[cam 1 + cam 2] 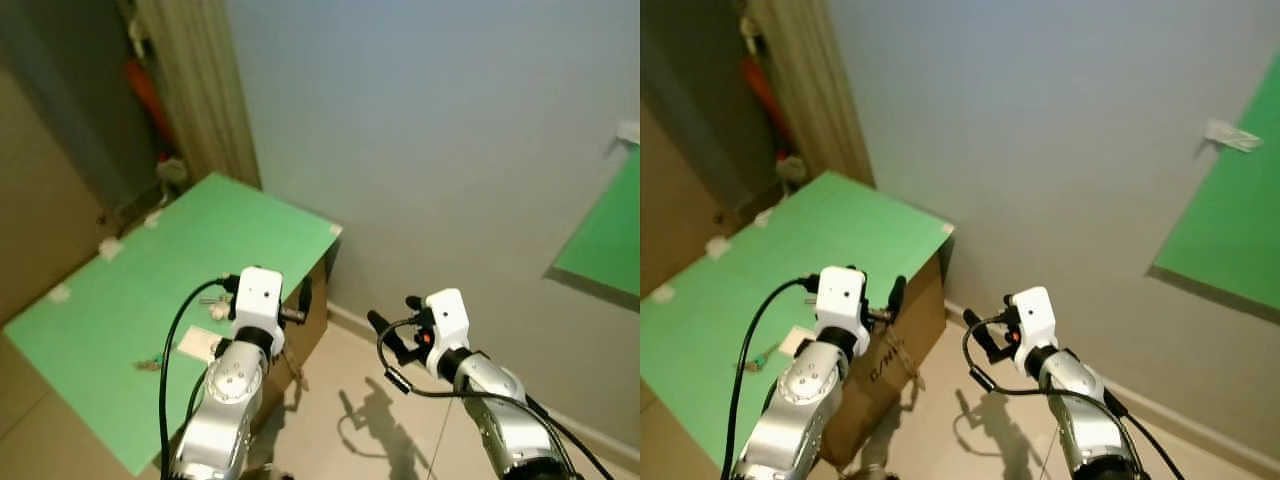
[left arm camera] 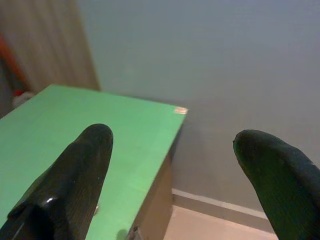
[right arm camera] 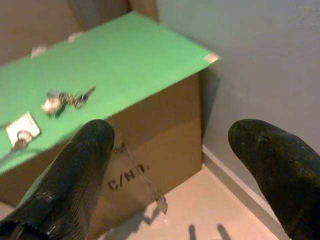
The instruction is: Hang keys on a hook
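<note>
The keys [image 3: 67, 99] are lying flat on the green tabletop [image 1: 210, 250], a small bunch with a pale fob on one end, sitting back a bit from the front edge. Just beside them there's a second little set resting on a white card [image 3: 21, 127], closer to the near end of the green sheet. The green top is really a sheet laid over a cardboard box [image 3: 150, 145] with some black lettering on its side, pushed up near the grey wall [image 1: 430, 130].

The left hand [image 2: 170, 165] hovers above the tabletop with its two black fingers spread wide apart, holding nothing. The right hand [image 3: 170, 160] is out over the floor [image 1: 340, 420], well off to the side of the box, fingers also spread wide and empty, pointing back toward the box and the keys.

Over on the right side of the wall there's another green panel [image 1: 1240, 220] with a small white piece [image 1: 1232, 135] stuck by its top edge. Back in the left corner there's a beige curtain [image 1: 200, 90].
</note>
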Available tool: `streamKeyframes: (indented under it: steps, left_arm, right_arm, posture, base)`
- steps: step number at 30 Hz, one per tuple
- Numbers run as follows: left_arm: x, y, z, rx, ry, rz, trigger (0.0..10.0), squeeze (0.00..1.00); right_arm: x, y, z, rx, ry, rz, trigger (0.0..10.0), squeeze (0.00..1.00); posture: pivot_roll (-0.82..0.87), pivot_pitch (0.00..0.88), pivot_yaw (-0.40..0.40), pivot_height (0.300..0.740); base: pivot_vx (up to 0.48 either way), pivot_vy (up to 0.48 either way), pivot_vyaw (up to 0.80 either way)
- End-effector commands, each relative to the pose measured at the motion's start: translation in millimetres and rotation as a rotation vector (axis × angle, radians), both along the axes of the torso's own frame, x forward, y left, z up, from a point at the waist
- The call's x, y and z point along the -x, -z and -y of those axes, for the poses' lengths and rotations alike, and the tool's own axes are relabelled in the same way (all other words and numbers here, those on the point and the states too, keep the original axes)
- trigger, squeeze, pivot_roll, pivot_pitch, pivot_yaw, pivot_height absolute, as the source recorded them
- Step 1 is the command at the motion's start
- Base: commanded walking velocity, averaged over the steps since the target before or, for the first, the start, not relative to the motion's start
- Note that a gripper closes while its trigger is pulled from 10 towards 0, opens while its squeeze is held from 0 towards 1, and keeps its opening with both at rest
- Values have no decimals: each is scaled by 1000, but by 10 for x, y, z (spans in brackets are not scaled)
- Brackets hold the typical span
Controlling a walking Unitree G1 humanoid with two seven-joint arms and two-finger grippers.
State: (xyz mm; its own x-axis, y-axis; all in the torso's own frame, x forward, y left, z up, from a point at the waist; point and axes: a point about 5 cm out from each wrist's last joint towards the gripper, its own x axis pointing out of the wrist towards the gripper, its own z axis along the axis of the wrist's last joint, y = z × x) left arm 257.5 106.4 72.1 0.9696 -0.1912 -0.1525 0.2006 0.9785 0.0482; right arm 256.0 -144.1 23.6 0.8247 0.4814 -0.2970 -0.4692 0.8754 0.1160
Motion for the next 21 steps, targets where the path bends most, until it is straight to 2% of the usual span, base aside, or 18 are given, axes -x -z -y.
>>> streamKeyframes:
  steps: [1,3,12,17,19,21]
  left_arm:
    - [11,25,-94,-1,-42,-15,10000,0]
    - [8,31,-124,30,-70,-24,10000,0]
    - [5,18,-166,24,-120,-6,10000,0]
    - [-7,25,-217,26,-134,-8,10000,0]
    - [-17,50,-266,91,-153,-27,10000,0]
    - [-26,46,-285,98,-158,-26,10000,0]
  right_arm:
    - [-11,-7,-65,2,-23,4,10000,0]
    - [-5,2,-68,9,-29,2,10000,0]
    - [0,22,-73,8,-36,-10,10000,0]
    - [-65,-11,-12,-19,30,2,10000,0]
    - [-87,-30,-4,-24,46,11,10000,0]
    - [-93,-36,-9,-25,47,14,10000,0]
  posture:
    - [-138,19,62,740]
    - [-138,19,62,740]
    - [-129,12,51,740]
    - [-130,15,50,740]
    - [-135,12,53,740]
    - [-138,12,54,740]
  base:
    - [0,-480,450]
    - [0,-480,450]
    - [0,-480,447]
    - [0,-480,450]
    - [0,0,444]
    - [0,0,438]
